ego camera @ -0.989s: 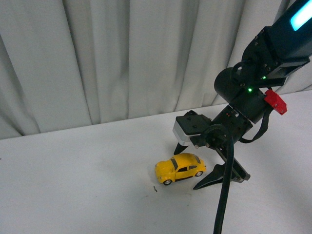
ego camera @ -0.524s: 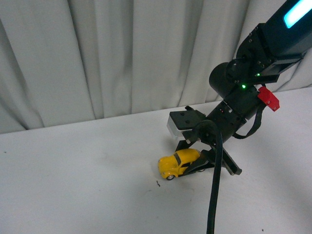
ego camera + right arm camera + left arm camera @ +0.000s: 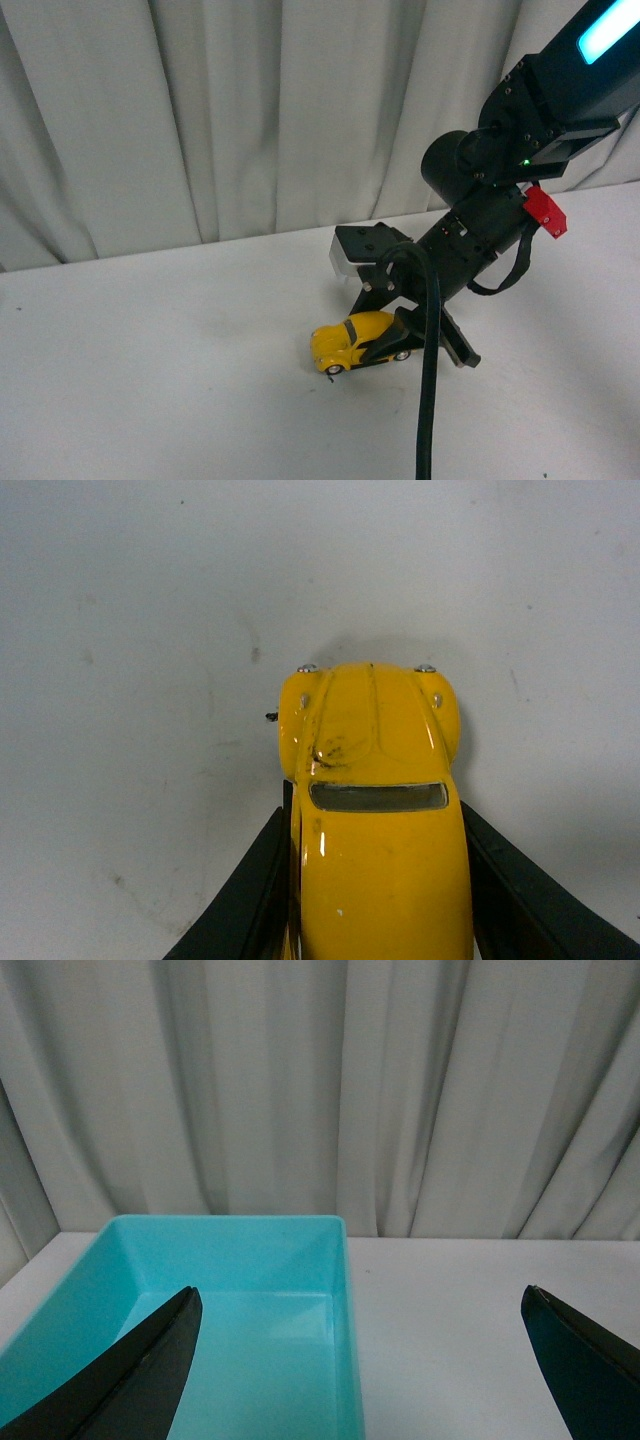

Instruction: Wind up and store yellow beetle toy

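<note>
Seen from the left wrist: teal tray [image 3: 240,1255], open-topped, on the white bench [image 3: 480,1310], its far wall close to the pale curtain [image 3: 400,1090]. Nothing visible inside the part of the tray in view. Left gripper [image 3: 360,1360] spread wide, one dark fingertip [image 3: 140,1370] over the tray, the other at the opposite edge of the picture, over bare bench. Nothing between them.

Front view, from the left: folds of curtain [image 3: 200,120] behind, then white bench [image 3: 150,380]. Right of centre, the toy [image 3: 340,345], yellow, wheels down on the bench, nose toward the left, a small dark speck [image 3: 330,378] just beside its front wheel. Right gripper [image 3: 372,325] clamped on the toy's rear half, one finger along the near side, the other on the far side. Black cable [image 3: 430,400] hanging down in front of the gripper. Further right and higher, the black arm with a red tag [image 3: 541,209] and a green light [image 3: 523,161].

Right wrist view: toy [image 3: 370,740] seen from above, bonnet pointing away, dark scuff on the bonnet, windscreen just behind it. Both black fingers [image 3: 250,880] of the right gripper [image 3: 372,815] pressed against the toy's flanks. Speck [image 3: 270,717] on the bench [image 3: 120,680] beside the front wing.
</note>
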Controlling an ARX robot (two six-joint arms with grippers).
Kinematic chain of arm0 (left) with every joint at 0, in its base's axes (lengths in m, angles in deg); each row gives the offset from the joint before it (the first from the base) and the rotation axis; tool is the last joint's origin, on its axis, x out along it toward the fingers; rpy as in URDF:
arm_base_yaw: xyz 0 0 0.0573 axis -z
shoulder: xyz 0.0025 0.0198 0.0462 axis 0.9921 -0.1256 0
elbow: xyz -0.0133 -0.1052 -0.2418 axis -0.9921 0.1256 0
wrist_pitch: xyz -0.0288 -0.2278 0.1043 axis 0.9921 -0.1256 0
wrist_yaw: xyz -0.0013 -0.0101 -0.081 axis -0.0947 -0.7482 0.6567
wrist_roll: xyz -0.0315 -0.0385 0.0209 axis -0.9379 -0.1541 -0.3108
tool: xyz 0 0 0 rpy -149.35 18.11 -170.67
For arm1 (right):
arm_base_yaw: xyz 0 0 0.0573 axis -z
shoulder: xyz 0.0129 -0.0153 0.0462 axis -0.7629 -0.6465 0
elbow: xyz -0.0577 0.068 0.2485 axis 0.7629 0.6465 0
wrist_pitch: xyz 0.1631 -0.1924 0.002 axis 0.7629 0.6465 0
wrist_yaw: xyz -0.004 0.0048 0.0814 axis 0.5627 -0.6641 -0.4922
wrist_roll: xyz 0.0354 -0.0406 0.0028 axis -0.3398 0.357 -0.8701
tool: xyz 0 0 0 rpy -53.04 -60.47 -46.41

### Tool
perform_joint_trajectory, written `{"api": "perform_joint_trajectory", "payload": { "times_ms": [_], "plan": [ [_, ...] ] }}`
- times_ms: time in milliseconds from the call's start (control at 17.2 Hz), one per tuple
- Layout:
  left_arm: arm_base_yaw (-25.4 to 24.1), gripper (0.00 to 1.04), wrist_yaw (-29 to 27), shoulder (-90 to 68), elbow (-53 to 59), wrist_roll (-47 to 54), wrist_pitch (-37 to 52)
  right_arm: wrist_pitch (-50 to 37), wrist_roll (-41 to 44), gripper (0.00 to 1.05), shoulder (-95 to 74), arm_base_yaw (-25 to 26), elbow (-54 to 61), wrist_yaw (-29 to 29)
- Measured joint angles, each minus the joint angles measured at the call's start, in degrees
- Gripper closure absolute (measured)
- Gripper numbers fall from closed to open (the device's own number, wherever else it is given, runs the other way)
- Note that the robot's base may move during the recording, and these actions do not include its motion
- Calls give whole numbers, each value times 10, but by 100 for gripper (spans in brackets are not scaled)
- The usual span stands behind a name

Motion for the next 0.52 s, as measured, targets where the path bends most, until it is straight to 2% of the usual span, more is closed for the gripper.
{"api": "perform_joint_trajectory", "payload": {
  "times_ms": [291,524],
  "plan": [
    [0,7,0,0,0,0,0,-31,-4,63,12,-2,30,7],
    [0,7,0,0,0,0,0,-51,20,63,17,17,54,4]
  ]
}}
